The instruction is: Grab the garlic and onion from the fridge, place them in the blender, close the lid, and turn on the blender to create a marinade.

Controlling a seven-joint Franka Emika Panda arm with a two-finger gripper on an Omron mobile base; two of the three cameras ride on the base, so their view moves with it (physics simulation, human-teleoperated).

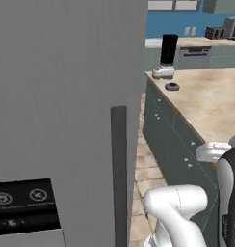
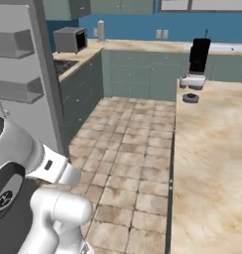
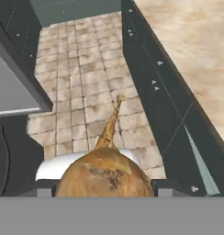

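Tiled floor lies below; tool (image 3: pixel 104 186) spread wide, pinching the brown onion (image 3: pixel 104 176) between its fingertips.

No readable text, fridge (image 1: pixel 66 96) control panel (image 1: pixel 25 205) icons too blurred

We see only the upper part of the onion (image 3: pixel 104 176) in the hand view; its base drops out of sight at the bottom, right where the pincer's (image 3: pixel 103 187) tips sit, and those tips show on either side of the bulb. In the left base view the fridge (image 1: pixel 66 96) runs off the top, left and bottom edges. Well ahead of the pincer, the blender's (image 2: pixel 197 64) front buttons are too small for us to make out.
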